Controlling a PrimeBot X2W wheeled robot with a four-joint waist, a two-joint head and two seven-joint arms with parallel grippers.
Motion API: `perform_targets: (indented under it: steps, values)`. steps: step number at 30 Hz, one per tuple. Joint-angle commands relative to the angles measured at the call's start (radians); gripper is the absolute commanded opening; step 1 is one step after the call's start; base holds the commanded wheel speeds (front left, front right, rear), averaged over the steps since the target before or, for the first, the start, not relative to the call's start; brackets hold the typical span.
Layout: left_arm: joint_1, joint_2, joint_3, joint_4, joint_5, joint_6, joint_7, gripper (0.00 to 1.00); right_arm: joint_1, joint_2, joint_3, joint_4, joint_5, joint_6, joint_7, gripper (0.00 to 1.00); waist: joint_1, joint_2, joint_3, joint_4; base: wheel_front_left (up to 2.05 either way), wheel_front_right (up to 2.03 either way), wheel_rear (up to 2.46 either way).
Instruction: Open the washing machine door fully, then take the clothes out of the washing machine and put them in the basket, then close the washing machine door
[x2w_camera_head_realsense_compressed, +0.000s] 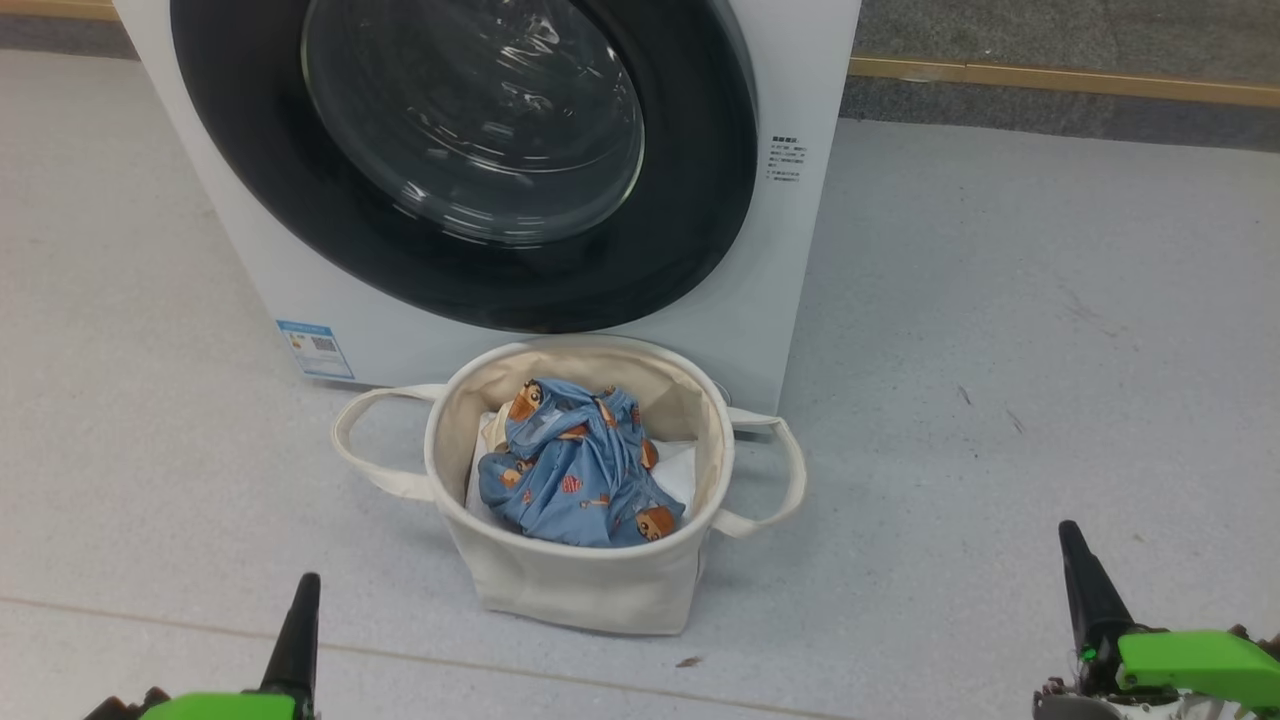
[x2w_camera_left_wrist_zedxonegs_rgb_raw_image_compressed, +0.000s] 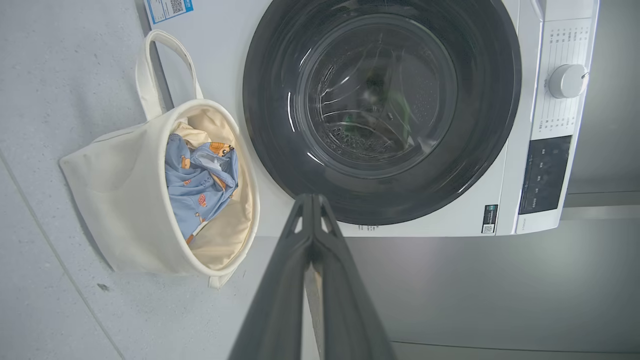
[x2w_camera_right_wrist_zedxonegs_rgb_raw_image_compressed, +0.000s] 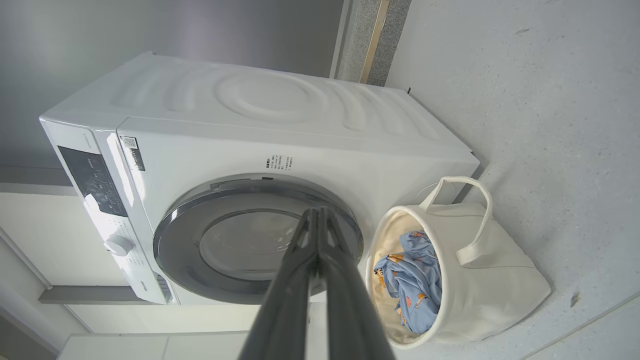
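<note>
**Inspection: load in basket, door shut, both claws clenched and clear**

The clothes (x2w_camera_head_realsense_compressed: 575, 470), blue fabric with orange-brown bears, lie bundled inside the basket (x2w_camera_head_realsense_compressed: 580, 590); a plain white sheet (x2w_camera_head_realsense_compressed: 680, 468) shows beneath them; nothing hangs over the rim. The basket stands upright on the floor (x2w_camera_head_realsense_compressed: 1000, 350), just in front of the washing machine (x2w_camera_head_realsense_compressed: 790, 280) and below the washing machine door (x2w_camera_head_realsense_compressed: 470, 120); whether it touches the front panel cannot be told.

The door sits flush against the white front in the right wrist view; no gasket or gap is visible; through the glass in the left wrist view only bare drum metal appears.

The left claw (x2w_camera_head_realsense_compressed: 303, 600) is clenched, fingers pressed together, grasping nothing; the right claw (x2w_camera_head_realsense_compressed: 1075, 550) is likewise clenched and empty; both sit low and well apart from basket and machine, either side of the basket.

Judgement: all three steps appear done, the closing of the door being the last; the task reads as complete or at its very end. The next move calls for little; at most, confirm that the latch has caught, since a flush door is not proof of a locked one, and keep the arms clear of the basket handles.
</note>
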Motion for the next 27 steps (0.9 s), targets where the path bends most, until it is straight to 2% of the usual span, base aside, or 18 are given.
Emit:
perform_targets:
  steps: [1,13,27]
  values:
    - [-0.049,0.005,0.035,-0.039,-0.027,-0.012,0.007,0.00,-0.052,-0.012,0.012,-0.029,0.027,0.000,0.012,0.00,0.0000,0.0000,0.000,0.000,0.00,0.00,0.00]
    - [-0.064,0.004,0.051,-0.047,-0.174,-0.015,0.043,0.00,-0.068,-0.012,0.005,-0.020,0.162,0.000,0.048,0.00,0.0000,0.0000,0.006,0.000,0.00,0.00,0.00]
    - [-0.065,0.004,0.051,-0.047,-0.178,-0.015,0.043,0.00,-0.068,-0.012,0.005,-0.020,0.165,0.000,0.050,0.00,0.0000,0.0000,0.006,0.000,0.00,0.00,0.00]
